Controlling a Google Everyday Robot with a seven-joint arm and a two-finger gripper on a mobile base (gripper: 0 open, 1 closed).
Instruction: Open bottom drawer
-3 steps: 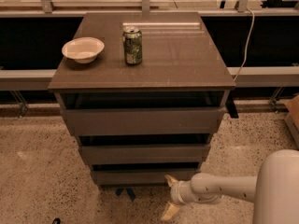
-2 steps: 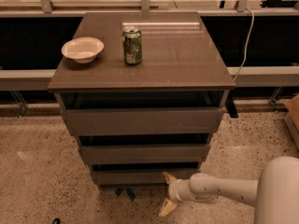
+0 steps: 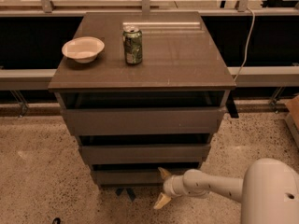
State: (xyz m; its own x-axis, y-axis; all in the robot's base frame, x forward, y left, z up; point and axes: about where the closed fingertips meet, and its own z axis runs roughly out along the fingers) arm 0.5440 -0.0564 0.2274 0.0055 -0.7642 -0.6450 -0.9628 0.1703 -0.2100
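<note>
**Gripper** point(image 3: 163, 187), camera view: low at the foot of the cabinet point(image 3: 177, 64), right of centre, carried on a white arm point(image 3: 212, 186) that reaches in from the lower right. Its two fingers are spread wide with nothing between them. The upper fingertip point(image 3: 163, 173) lies at the front of the bottom drawer point(image 3: 124, 177), toward its right end; whether it touches cannot be told. The lower finger points down at the floor point(image 3: 42, 171).

Compared with a second ago, the gripper sits slightly further left and closer in to that front. The bottom drawer itself shows no change: it is lowest in the stack, below the middle front point(image 3: 140, 153), with only a thin dark gap above it. The bowl point(image 3: 83, 48) and can point(image 3: 133, 45) on top are unmoved.

Judgement: the approach is nearly complete; catching the front's edge and pulling are not yet begun.
</note>
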